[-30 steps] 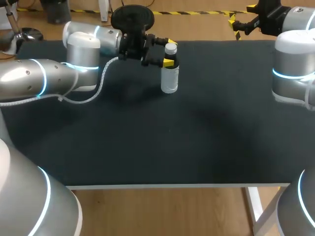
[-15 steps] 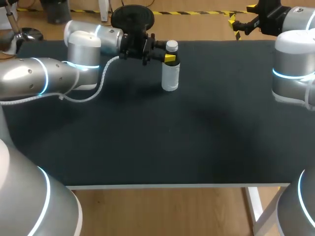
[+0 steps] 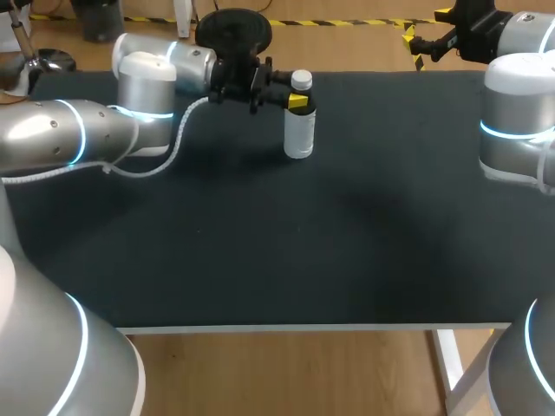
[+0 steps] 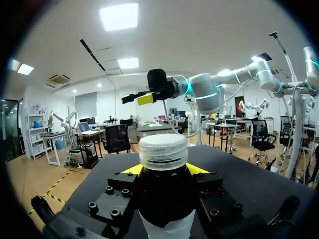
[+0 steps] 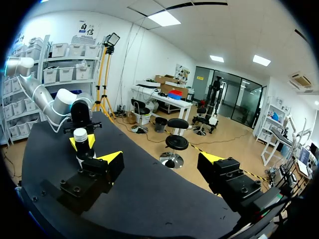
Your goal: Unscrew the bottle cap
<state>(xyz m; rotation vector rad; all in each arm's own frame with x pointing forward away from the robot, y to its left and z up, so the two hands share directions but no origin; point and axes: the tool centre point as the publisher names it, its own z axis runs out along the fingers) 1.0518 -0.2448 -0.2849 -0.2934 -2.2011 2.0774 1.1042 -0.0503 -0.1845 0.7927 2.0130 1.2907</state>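
A small black and white bottle [image 3: 299,134] with a white cap [image 3: 301,81] stands upright at the far middle of the black table [image 3: 277,251]. My left gripper [image 3: 297,101] comes in from the left and is shut on the bottle just under the cap. In the left wrist view the bottle [image 4: 164,196] fills the gap between the fingers [image 4: 130,170], with the cap [image 4: 163,151] sticking up above them. My right gripper [image 3: 425,41] hangs open beyond the table's far right edge, well away from the bottle. From the right wrist view, the bottle [image 5: 83,144] stands far ahead of its open gripper [image 5: 162,164].
A black round part [image 3: 233,30] sits on the left arm's wrist near the gripper. The white cable [image 3: 178,147] of the left arm loops down onto the table beside the arm.
The left gripper's fingers have closed from wide open onto the bottle below its cap. The bottle shifted slightly. The right arm has not moved.
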